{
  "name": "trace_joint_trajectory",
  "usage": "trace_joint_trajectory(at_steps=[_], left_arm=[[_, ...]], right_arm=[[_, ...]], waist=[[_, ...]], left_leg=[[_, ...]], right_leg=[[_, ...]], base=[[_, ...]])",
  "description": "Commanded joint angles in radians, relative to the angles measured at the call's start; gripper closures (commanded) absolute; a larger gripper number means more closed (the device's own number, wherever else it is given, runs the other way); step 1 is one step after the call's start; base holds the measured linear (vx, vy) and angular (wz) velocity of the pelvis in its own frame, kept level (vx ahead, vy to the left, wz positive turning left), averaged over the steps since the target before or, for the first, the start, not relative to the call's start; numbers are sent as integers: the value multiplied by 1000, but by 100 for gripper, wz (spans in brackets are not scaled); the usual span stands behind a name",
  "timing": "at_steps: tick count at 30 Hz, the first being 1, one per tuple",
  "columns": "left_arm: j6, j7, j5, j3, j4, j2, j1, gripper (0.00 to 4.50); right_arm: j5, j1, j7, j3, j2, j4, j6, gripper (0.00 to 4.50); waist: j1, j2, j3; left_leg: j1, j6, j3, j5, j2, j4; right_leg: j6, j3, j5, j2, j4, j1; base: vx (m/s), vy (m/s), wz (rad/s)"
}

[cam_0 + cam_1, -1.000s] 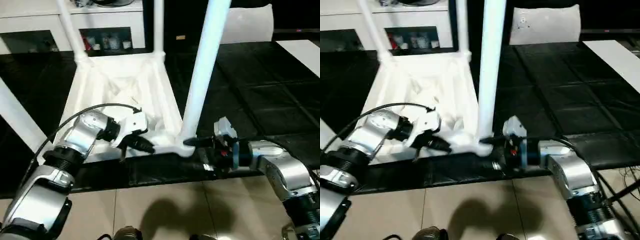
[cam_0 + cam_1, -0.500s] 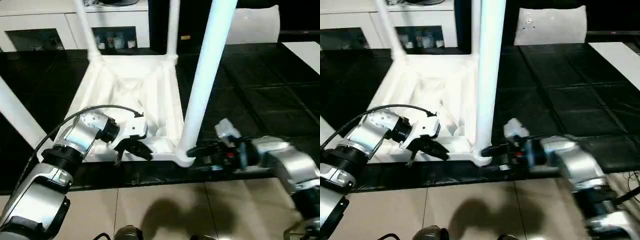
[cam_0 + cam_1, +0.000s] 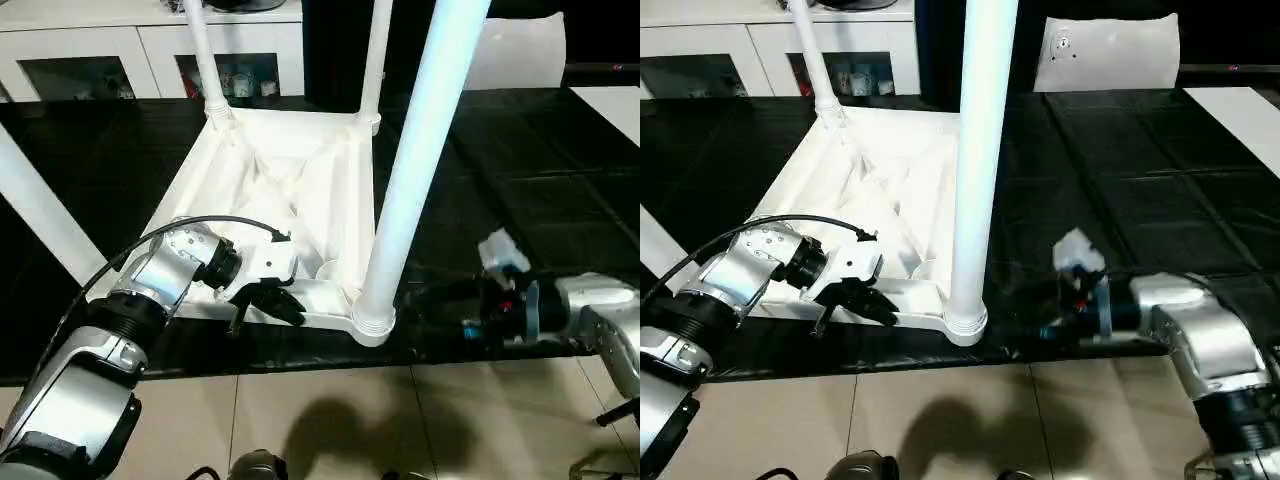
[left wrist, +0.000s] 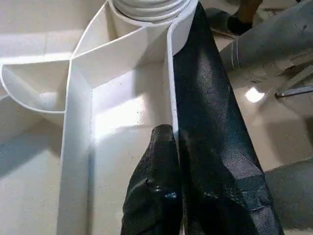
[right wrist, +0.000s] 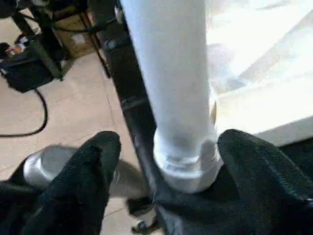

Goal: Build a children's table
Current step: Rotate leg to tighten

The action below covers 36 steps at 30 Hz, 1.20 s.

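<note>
- Tabletop: white plastic, lying underside up on the black worktop, ribs and corner sockets facing me. Its near rim sits between my left jaws.
- Left jaws: pinched nearly shut on the thin near rim of the tabletop; my left wrist view shows one finger inside the rim wall and the other outside.
- Right jaws: wide, one finger on each side of the near leg's base, not touching it as far as I can tell. Holding nothing.
- Near leg: long tapered white tube, standing upright in the corner socket just beside my right jaws. Seating depth cannot be judged.
- Other legs: two stand in the far corners, and a fourth slants up on the outer side of my left jaws.
- Handling, my judgement: light, hollow, stiff plastic; smooth and likely slippery. The tall legs give leverage, so a knock high up could tip the piece or loosen a socket.
- Where to take hold, my judgement: low on a leg, close to the socket, for pressing home; the rim wall for steadying, as my left jaws have it.
</note>
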Motion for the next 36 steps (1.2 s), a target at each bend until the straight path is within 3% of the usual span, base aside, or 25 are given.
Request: trace_joint_trajectory(at_steps=[1,6,11,12,14,16,20,27,29,31,32,33,34,36], left_arm=[[-39,-15,9,-27,-12,-12,-12,450],[-41,-7,8,-25,-13,-16,-10,450],[-44,2,6,-21,-17,-18,-1,450],[-43,3,6,-20,-19,-18,1,450],[-45,3,6,-19,-18,-17,2,450],[-46,6,5,-13,-15,-18,4,450],[-42,12,1,-10,-16,-19,7,450],[36,46,-32,24,-36,-38,23,450],[70,80,-34,36,-42,-47,26,450],[135,144,-36,57,-52,-66,29,450],[162,186,-40,72,-53,-82,30,450],[193,235,-44,88,-55,-102,30,450],[237,322,-39,108,-61,-133,31,450],[288,404,-37,130,-65,-167,27,450]], right_arm=[[-23,-25,-32,26,43,18,-32,77],[-36,-46,-41,43,76,63,-64,111],[-34,-63,-36,58,100,88,-63,159],[-31,-63,-31,60,99,86,-57,165],[-30,-64,-24,61,98,87,-52,187],[-29,-66,-20,65,97,94,-52,203],[-32,-72,-10,74,110,114,-58,239],[-3,-46,-18,76,124,82,-18,255],[3,-33,-45,71,140,65,-8,257],[4,-13,-127,55,183,41,6,257],[-14,-9,-186,51,212,42,-1,257],[-35,-5,-257,46,249,45,-7,257],[-64,-5,-385,31,320,58,-7,257],[-85,-13,-503,16,388,72,10,257]], waist=[[-8,-14,-84],[-3,-7,-86],[-6,-12,-84],[-5,-9,-84],[-6,-14,-84],[-5,-9,-85],[-5,-14,-86],[-6,-17,-84],[-6,-12,-84],[-7,-15,-79],[-12,-9,-71],[-16,-11,-67],[-25,-19,-63],[-42,-12,-55]], left_leg=[[29,43,-9,-230,45,-69],[32,38,-9,-229,47,-69],[33,32,-7,-258,46,-69],[34,29,-8,-258,47,-69],[32,27,-8,-257,47,-70],[33,28,-9,-250,47,-69],[31,33,-7,-242,46,-67],[32,37,-5,-236,46,-66],[31,39,-5,-231,46,-65],[34,31,-6,-256,45,-69],[36,16,-8,-303,43,-74],[38,6,-10,-336,42,-76],[40,-15,-14,-381,37,-78],[52,-42,-20,-442,30,-75]], right_leg=[[-219,35,-287,-58,-53,49],[-230,35,-255,-57,-48,49],[-221,36,-301,-59,-52,48],[-216,37,-311,-59,-53,47],[-213,36,-306,-58,-52,49],[-214,36,-300,-59,-49,49],[-217,36,-292,-58,-49,49],[-220,37,-292,-57,-49,48],[-220,38,-291,-57,-48,47],[-207,37,-339,-57,-55,43],[-187,37,-416,-58,-64,39],[-174,36,-462,-57,-69,37],[-145,31,-548,-59,-76,38],[-96,21,-679,-61,-98,27]], base=[[0,0,0],[0,0,0],[0,0,0],[0,0,0],[0,0,0],[0,0,0],[0,0,0],[0,0,0],[0,0,0],[0,0,0],[0,0,0],[0,0,0],[0,0,0],[-26,-3,-3]])
